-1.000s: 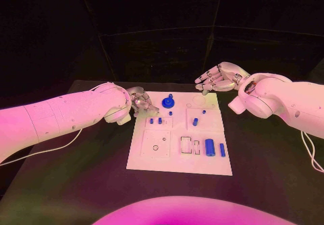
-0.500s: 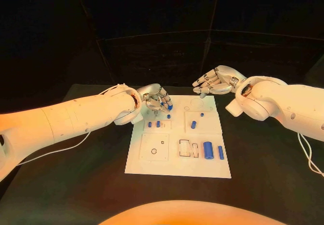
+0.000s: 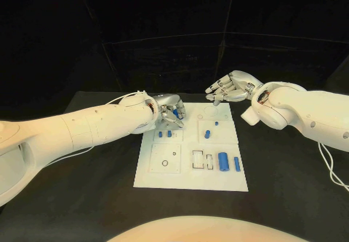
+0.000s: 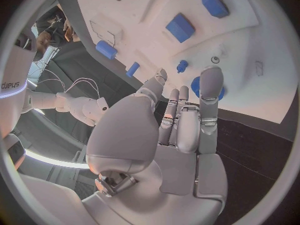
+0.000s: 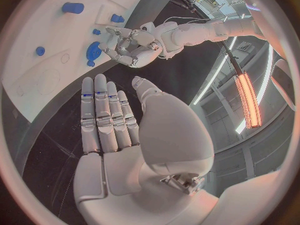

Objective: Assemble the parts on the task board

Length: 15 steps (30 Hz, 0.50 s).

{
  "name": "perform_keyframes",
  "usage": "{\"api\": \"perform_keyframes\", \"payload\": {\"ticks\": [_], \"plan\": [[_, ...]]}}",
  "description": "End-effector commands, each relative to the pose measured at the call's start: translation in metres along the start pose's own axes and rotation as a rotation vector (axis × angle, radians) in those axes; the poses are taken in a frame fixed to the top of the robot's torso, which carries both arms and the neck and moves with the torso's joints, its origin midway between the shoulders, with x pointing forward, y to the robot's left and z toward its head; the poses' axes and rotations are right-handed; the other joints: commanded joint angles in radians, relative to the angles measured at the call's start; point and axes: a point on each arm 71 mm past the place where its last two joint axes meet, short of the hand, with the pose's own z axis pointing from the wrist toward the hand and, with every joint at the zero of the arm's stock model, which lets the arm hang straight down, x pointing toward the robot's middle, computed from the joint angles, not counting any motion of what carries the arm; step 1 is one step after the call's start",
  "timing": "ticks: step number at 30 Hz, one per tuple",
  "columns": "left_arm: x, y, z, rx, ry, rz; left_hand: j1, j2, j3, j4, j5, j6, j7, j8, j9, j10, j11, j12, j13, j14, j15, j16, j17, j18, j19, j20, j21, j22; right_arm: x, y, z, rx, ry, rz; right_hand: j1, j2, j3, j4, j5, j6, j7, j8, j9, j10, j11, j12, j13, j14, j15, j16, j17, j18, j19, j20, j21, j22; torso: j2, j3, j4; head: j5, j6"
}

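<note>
The white task board (image 3: 190, 174) lies in the middle of the black table. A round blue disc part (image 4: 199, 87) sits near its far left corner. My left hand (image 3: 170, 108) is over it, fingers curled down, one fingertip (image 4: 211, 80) covering part of the disc; whether it touches I cannot tell. The right wrist view shows the same disc (image 5: 94, 51) beside my left hand (image 5: 131, 45). My right hand (image 3: 230, 88) hovers above the board's far right corner, fingers straight, thumb apart, holding nothing. Short blue pegs (image 3: 165, 134) stand just nearer than the left hand.
A blue peg (image 3: 208, 134) and a small stud (image 3: 217, 123) sit mid-board. A thick blue cylinder (image 3: 223, 161) and a thin one (image 3: 237, 164) lie at the near right, beside rectangular slots (image 3: 198, 158). A round hole (image 3: 165, 163) is in the near left panel.
My left hand has moved right from the board's left edge to over the blue disc, now partly covering it. My right hand has barely shifted.
</note>
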Motion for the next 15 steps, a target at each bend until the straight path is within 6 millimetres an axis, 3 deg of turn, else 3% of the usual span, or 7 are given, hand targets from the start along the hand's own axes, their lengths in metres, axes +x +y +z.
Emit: {"api": "perform_keyframes", "payload": {"ticks": [1, 6, 15], "plan": [[0.001, 0.001, 0.003, -0.027, 0.029, 0.096, 0.009, 0.015, -0.006, -0.002, -0.002, 0.012, -0.002, -0.007, -0.006, 0.013, -0.003, -0.008, -0.01, 0.011, -0.003, 0.01, 0.01, -0.011, 0.017, -0.003, 0.03, 0.031, 0.0, 0.002, 0.001, -0.013, -0.003, -0.002, -0.001, 0.008, -0.006, 0.0, 0.005, -0.005, 0.004, -0.003, 0.001, -0.005, 0.002, 0.006, -0.002, -0.008, 0.001, -0.005, -0.001, 0.009, 0.001, 0.005, -0.005, -0.001, -0.001, 0.0, 0.0005, -0.002, -0.001], [0.006, 0.0, 0.007, -0.038, 0.062, 0.13, 0.028, 0.03, 0.003, -0.01, -0.002, 0.035, -0.008, -0.013, -0.015, 0.036, -0.008, -0.018, -0.029, 0.023, -0.008, 0.018, 0.014, -0.02, 0.041, -0.009, 0.084, 0.087, 0.001, 0.003, 0.001, -0.014, -0.003, -0.001, -0.001, 0.008, -0.006, 0.0, 0.005, -0.005, 0.004, -0.003, 0.001, -0.005, 0.002, 0.006, -0.002, -0.008, 0.001, -0.005, -0.001, 0.009, 0.001, 0.005, -0.005, -0.001, 0.0, -0.0001, 0.0004, -0.002, -0.003], [0.015, 0.0, 0.009, -0.056, 0.121, 0.162, 0.031, 0.036, 0.011, -0.014, -0.002, 0.054, -0.012, -0.022, -0.025, 0.061, -0.013, -0.034, -0.05, 0.028, -0.013, 0.014, 0.0, -0.029, 0.058, -0.014, 0.128, 0.134, 0.001, 0.004, 0.001, -0.015, -0.003, -0.001, 0.0, 0.008, -0.006, -0.001, 0.006, -0.005, 0.004, -0.002, 0.001, -0.005, 0.001, 0.006, -0.002, -0.008, 0.001, -0.005, -0.001, 0.009, 0.001, 0.005, -0.006, -0.001, 0.0, 0.0008, 0.0015, -0.004, -0.005]]}}
